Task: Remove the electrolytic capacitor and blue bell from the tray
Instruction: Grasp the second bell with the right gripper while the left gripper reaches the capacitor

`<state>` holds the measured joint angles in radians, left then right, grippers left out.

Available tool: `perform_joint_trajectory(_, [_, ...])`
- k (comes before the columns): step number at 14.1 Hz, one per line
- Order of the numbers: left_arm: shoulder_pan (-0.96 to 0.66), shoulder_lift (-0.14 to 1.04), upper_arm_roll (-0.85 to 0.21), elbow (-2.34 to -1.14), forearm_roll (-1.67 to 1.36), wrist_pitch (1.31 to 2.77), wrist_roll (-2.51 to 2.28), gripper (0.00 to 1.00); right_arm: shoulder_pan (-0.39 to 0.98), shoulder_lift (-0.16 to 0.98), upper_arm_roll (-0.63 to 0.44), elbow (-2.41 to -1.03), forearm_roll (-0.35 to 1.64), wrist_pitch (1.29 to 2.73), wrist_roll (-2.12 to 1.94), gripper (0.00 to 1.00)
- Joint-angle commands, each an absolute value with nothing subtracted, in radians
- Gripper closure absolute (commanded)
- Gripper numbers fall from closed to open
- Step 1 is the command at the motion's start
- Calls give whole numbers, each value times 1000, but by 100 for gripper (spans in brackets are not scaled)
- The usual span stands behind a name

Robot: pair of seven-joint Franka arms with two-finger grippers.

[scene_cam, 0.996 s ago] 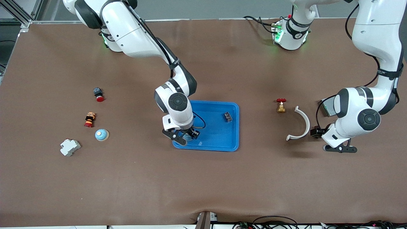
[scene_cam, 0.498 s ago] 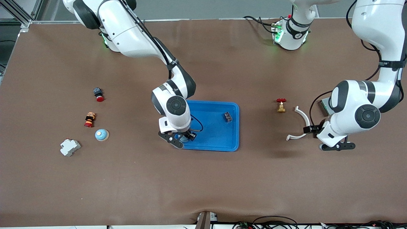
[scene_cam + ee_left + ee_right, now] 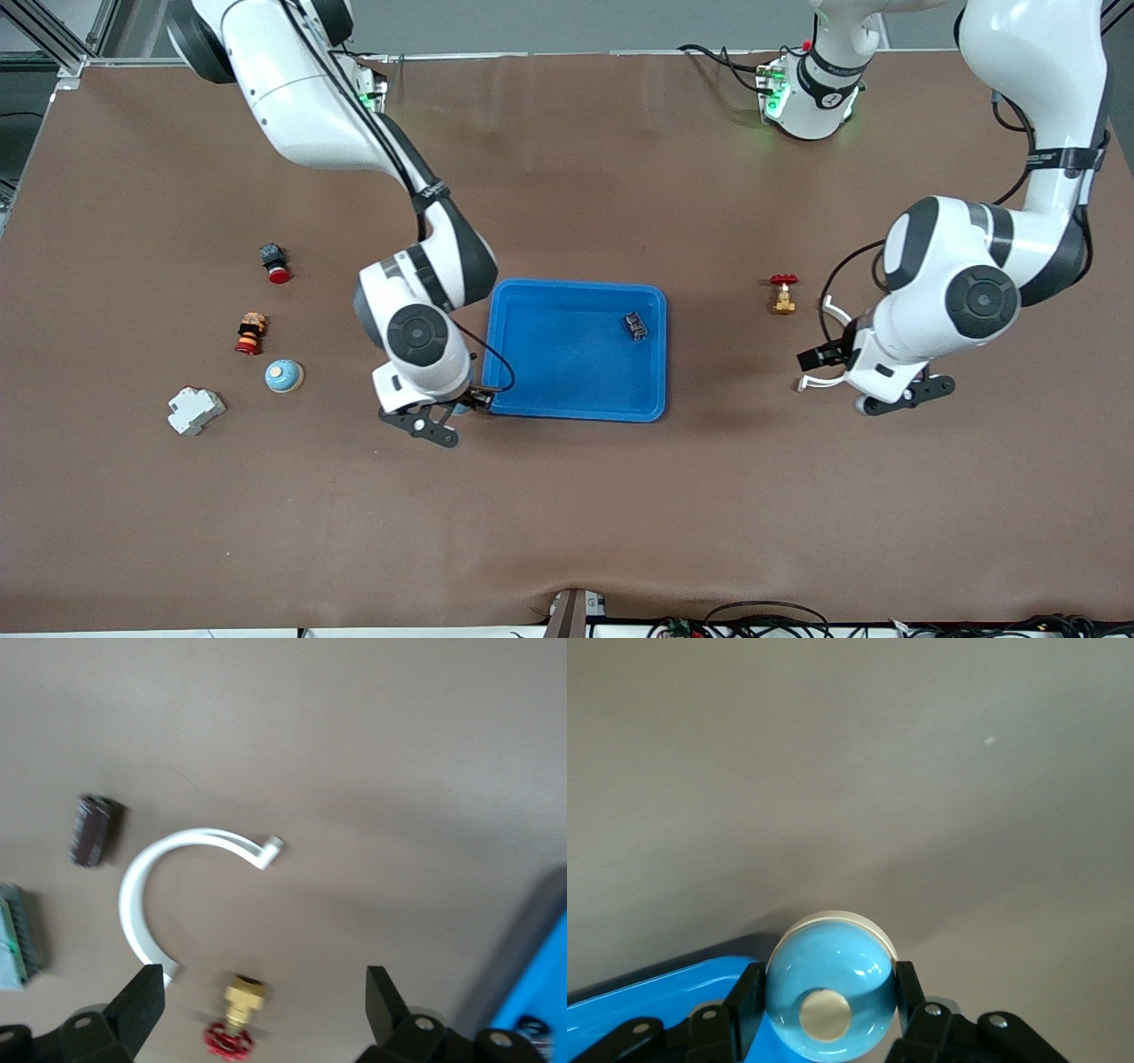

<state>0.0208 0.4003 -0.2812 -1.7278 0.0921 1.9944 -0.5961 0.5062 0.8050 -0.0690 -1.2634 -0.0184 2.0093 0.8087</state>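
**Ana:** Over the table's brown mat (image 3: 567,514), just off the tray's (image 3: 574,415) near corner at the right arm's end, the right gripper (image 3: 443,416) has carried its load clear of the rim! A second ago it was down inside the tray.

**Ben:** And the load is the blue bell (image 3: 827,988), fingers clamped on either side of its dome. It's out over bare mat, not yet set down. By my reckoning that is one removal all but finished, with only the release to come.

**Ana:** Meanwhile the left gripper (image 3: 895,396) has swung in toward the tray. Its jaws are spread and empty, and it hangs over the white curved clip (image 3: 142,895).

**Ben:** One small dark part (image 3: 635,326) stays in the tray, near the corner farthest from the camera at the left arm's end. A dark cylinder (image 3: 91,830) lies on the mat beside the clip. Which of the two is the capacitor, I cannot tell.

**Ana:** Elsewhere on the surface?

**Ben:** A brass valve (image 3: 783,295) sits between clip and tray. Toward the right arm's end are a white block (image 3: 196,410), a second blue bell (image 3: 283,376), an orange-and-red part (image 3: 250,333) and a red-capped button (image 3: 275,262). Cables run along the table's near edge.
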Motion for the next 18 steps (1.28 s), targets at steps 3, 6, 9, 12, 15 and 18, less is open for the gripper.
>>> perform_joint_trajectory(3, [-37, 443, -333, -1638, 80, 1974, -819, 0, 410, 726, -54, -1348, -20, 1994, 616, 100])
perform_joint_trajectory(6, [-124, 492, -331, -1586, 81, 1974, -983, 0, 344, 703, -54, -1374, -18, 1994, 484, 100])
perform_joint_trajectory(9, [-185, 534, -331, -1583, 90, 1988, -1084, 0, 264, 695, -52, -1384, -18, 1996, 321, 100])
perform_joint_trajectory(12, [-221, 571, -330, -1583, 92, 2037, -1175, 0, 207, 696, -51, -1385, -14, 2000, 214, 100])
perform_joint_trajectory(15, [-250, 604, -330, -1582, 94, 2103, -1276, 0, 144, 696, -49, -1422, 9, 2052, 82, 100])
perform_joint_trajectory(18, [-288, 644, -321, -1582, 95, 2138, -1356, 0, 74, 704, -51, -1437, 38, 2101, -73, 100])
